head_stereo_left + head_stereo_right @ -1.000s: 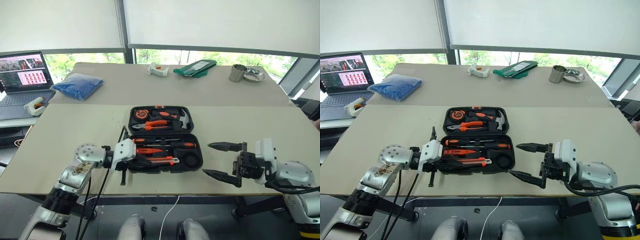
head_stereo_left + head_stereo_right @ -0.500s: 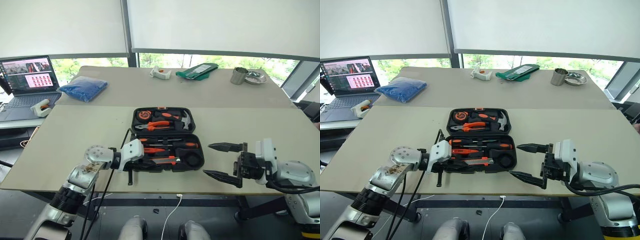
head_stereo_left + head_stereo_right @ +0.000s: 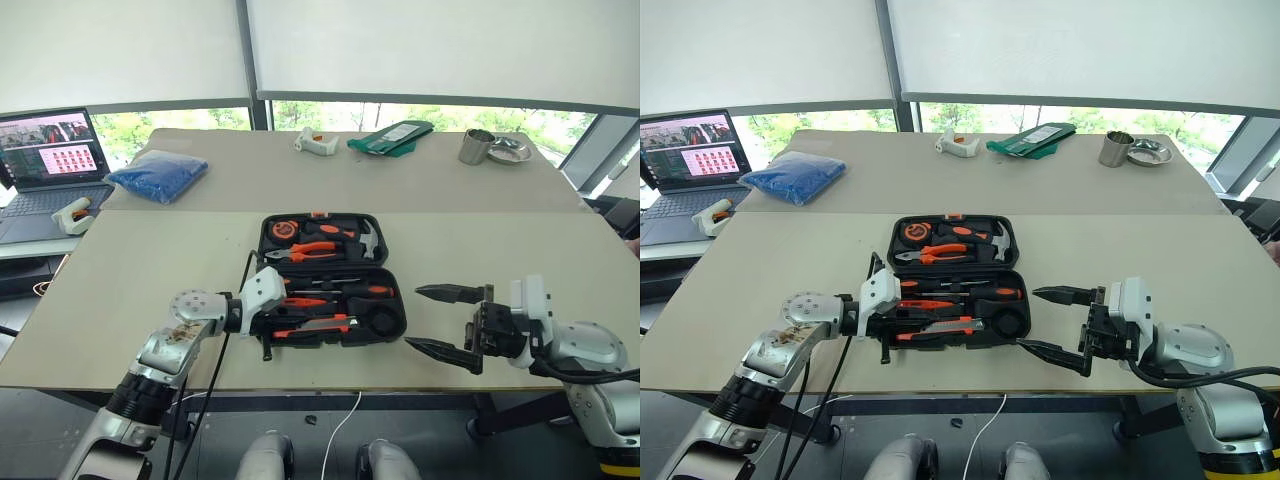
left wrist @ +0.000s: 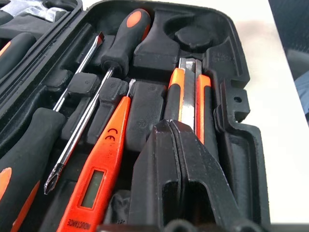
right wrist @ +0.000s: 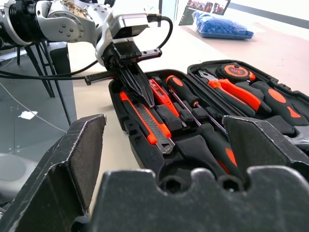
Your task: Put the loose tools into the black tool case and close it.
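My left claw [image 4: 181,145] is clenched tight with nothing in it, tips poking into the near half of the black tool case [image 3: 331,279], right down by the utility knife [image 4: 189,99], though I can't tell if it's actually touching. The case is lying open flat on the tan table [image 3: 150,270], near the front edge and roughly in the middle. In that near half the tester pen [image 4: 99,174] sits just beside the knife, and the two screwdrivers [image 4: 104,75] are seated in their slots next to it. The far half holds the pliers [image 3: 313,250], hammer [image 3: 366,240] and tape measure [image 3: 283,230]. My right claw [image 3: 445,320] hangs just off the case's right side with its fingers [image 3: 450,293] spread wide and empty, pointing in toward the case, above the front edge of the table. Plenty of bare tabletop on both sides of the case, so lots of room to swing around. Farther back there's a seam and a second table pushed up against this one, with a blue cloth bundle [image 3: 156,173] on its left, a green packet [image 3: 391,136] and a white gadget [image 3: 316,141] near the middle, and a metal cup [image 3: 473,146] on the right. A laptop [image 3: 48,165] sits open on a lower desk off to the left. Behind it all are windows with white blinds [image 3: 430,50] pulled most of the way down.
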